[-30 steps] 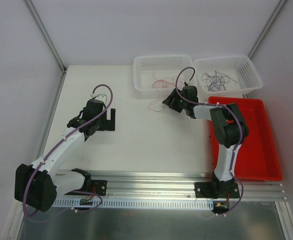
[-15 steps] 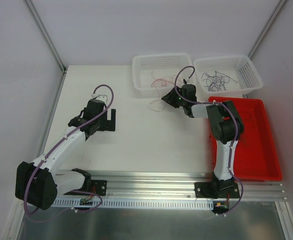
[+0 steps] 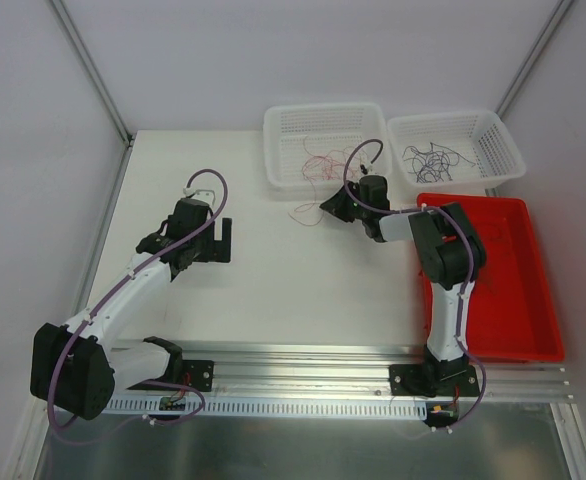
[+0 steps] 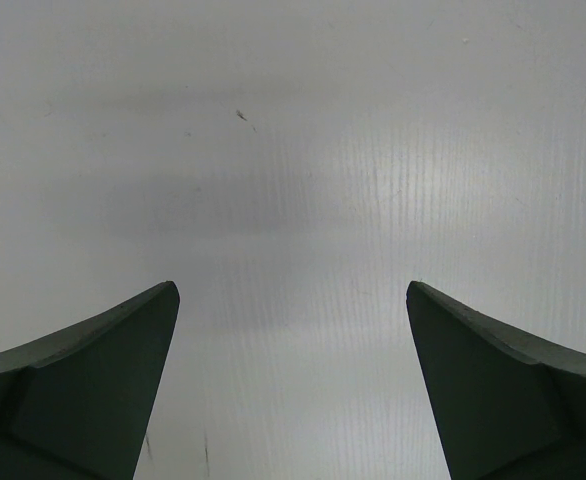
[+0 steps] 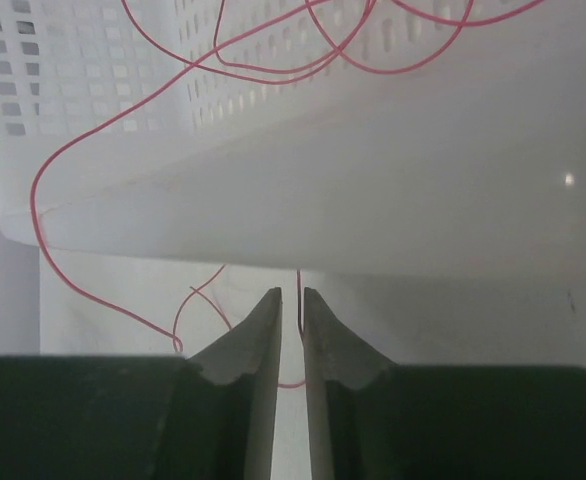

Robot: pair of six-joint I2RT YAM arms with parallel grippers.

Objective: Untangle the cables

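Note:
Red cables [image 3: 318, 162] lie in the left white basket [image 3: 273, 125], and one red cable [image 3: 303, 210] trails over its front onto the table. My right gripper [image 3: 331, 205] sits at the basket's front wall. In the right wrist view its jaws [image 5: 291, 292] are almost closed on a red strand [image 5: 299, 300] that runs between them. More red cable [image 5: 73, 150] hangs over the basket wall [image 5: 393, 190]. Purple and black cables [image 3: 431, 158] lie tangled in the right basket [image 3: 505, 145]. My left gripper [image 3: 223, 240] is open and empty over bare table [image 4: 293, 285].
A red tray [image 3: 518, 300] lies along the right side of the table beside the right arm. The two white baskets stand side by side at the back. A metal rail [image 3: 303, 360] runs along the near edge. White walls enclose the table.
My right gripper has moved slightly left at the left basket's front wall. The red cable on the table has shifted slightly with it. The left arm has not moved.

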